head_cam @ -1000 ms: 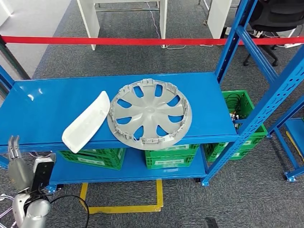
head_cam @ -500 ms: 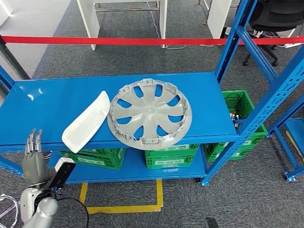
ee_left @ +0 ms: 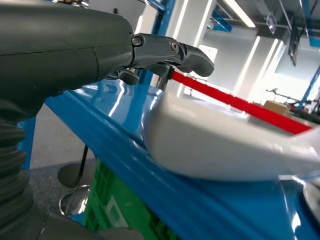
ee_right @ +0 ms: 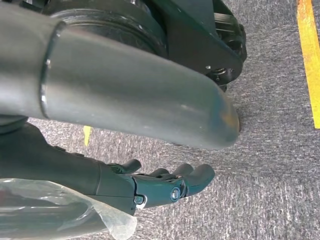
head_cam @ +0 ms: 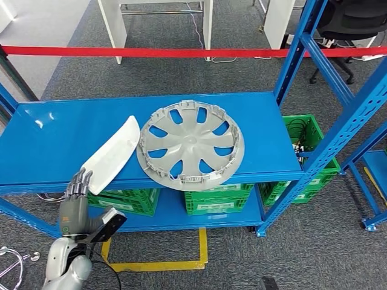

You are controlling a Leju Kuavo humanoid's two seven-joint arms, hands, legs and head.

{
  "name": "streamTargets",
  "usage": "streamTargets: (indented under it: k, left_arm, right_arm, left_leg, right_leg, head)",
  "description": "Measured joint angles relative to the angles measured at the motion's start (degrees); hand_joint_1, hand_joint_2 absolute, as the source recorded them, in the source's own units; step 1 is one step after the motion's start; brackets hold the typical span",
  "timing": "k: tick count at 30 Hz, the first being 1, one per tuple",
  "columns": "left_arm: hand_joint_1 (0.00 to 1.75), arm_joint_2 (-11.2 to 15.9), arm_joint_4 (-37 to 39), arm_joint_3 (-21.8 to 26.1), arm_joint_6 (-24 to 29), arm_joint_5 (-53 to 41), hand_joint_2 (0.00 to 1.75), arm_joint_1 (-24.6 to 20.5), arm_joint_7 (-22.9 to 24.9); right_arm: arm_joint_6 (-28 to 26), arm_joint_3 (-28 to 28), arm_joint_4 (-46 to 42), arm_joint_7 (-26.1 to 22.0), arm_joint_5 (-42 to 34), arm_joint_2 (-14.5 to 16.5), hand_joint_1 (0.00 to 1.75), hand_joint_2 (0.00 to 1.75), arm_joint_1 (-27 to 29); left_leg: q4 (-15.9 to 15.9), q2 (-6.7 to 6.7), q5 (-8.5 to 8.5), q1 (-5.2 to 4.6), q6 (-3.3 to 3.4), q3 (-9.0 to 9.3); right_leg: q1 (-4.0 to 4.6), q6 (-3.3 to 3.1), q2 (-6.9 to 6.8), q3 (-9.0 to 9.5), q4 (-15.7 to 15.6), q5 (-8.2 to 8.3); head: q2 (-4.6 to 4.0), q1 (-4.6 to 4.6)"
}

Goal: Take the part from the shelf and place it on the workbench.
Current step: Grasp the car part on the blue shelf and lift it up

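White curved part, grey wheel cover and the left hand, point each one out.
white curved part [head_cam: 112, 156], head view, its middle
grey wheel cover [head_cam: 190, 144], head view, its hub
left hand [head_cam: 74, 205], head view, its back

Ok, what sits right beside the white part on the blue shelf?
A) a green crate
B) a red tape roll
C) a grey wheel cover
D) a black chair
C: the grey wheel cover lies flat on the blue shelf, right beside the white part.
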Motion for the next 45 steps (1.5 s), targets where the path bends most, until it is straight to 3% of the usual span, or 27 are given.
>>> streamTargets:
  k: [8, 15, 16, 19, 20, 25, 38, 45]
  left_arm:
    - [0.00, 0.5, 4.3, -2.9, 0.0, -1.4, 1.75, -1.4, 2.2]
    - [0.00, 2.9, 8.2, -3.9, 0.1, -5.0, 1.75, -3.8, 6.3]
    - [0.25, 3.3, 8.6, -3.9, 0.1, -5.4, 1.75, -4.2, 6.5]
    - [1.56, 4.3, 9.3, -3.5, 0.1, -6.2, 1.75, -5.0, 6.7]
    - [1.75, 4.6, 9.5, -3.3, 0.1, -6.2, 1.75, -5.2, 6.8]
    - [1.75, 5.3, 9.7, -0.5, 0.2, -5.9, 1.75, -5.6, 5.6]
    - [1.75, 5.0, 7.2, 13.8, 0.6, -4.2, 1.75, -6.0, -2.6]
    - [1.75, 4.6, 5.7, 17.2, 0.6, -3.9, 1.75, -5.7, -3.5]
  right_arm:
    - [0.3, 0.0, 0.2, 0.3, 0.1, -0.5, 0.00, 0.00, 0.0]
    - [0.6, 0.1, 0.3, 0.7, 0.5, -1.0, 0.00, 0.00, 0.0]
    - [0.6, 0.1, 0.3, 0.7, 0.5, -1.1, 0.00, 0.00, 0.0]
    - [0.6, 0.1, 0.3, 0.8, 0.6, -1.3, 0.00, 0.00, 0.0]
    - [0.6, 0.1, 0.3, 0.8, 0.7, -1.3, 0.00, 0.00, 0.0]
    - [0.5, 0.1, 0.4, 0.8, 0.8, -1.4, 0.00, 0.00, 0.0]
    - [0.3, 0.1, 0.5, 0.6, 0.8, -1.4, 0.00, 0.00, 0.1]
    - [0.3, 0.1, 0.5, 0.5, 0.8, -1.4, 0.00, 0.00, 0.1]
  left_leg:
    - [0.0, 0.00, 0.00, 0.00, 0.00, -0.01]
    - [0.0, 0.00, 0.00, 0.01, 0.00, 0.00]
    - [0.0, 0.00, 0.00, 0.01, 0.00, 0.00]
    - [0.0, 0.00, 0.00, 0.01, 0.00, 0.00]
    - [0.0, 0.00, 0.00, 0.01, 0.00, 0.00]
    - [0.0, 0.01, 0.00, 0.01, 0.00, 0.00]
    - [0.0, 0.04, 0.01, 0.01, -0.01, 0.02]
    - [0.0, 0.05, 0.01, 0.01, -0.01, 0.00]
  right_leg:
    - [0.00, 0.00, -0.01, 0.00, 0.0, 0.00]
    - [0.00, 0.00, 0.00, 0.00, 0.0, 0.00]
    - [0.00, 0.00, 0.00, 0.01, 0.0, 0.00]
    - [0.01, 0.00, 0.00, 0.01, 0.0, 0.00]
    - [0.01, 0.00, 0.00, 0.00, 0.0, 0.00]
    - [0.01, 0.00, 0.01, 0.01, 0.0, 0.00]
    - [0.01, 0.00, 0.08, 0.00, 0.0, 0.01]
    - [0.01, 0.00, 0.07, 0.00, 0.0, 0.01]
  head:
    - [0.00, 0.00]
    - [0.00, 0.00]
    - [0.00, 0.00]
    - [0.00, 0.00]
    - [0.00, -0.01]
    - [0.00, 0.00]
    - [0.00, -0.01]
    - [0.00, 0.00]
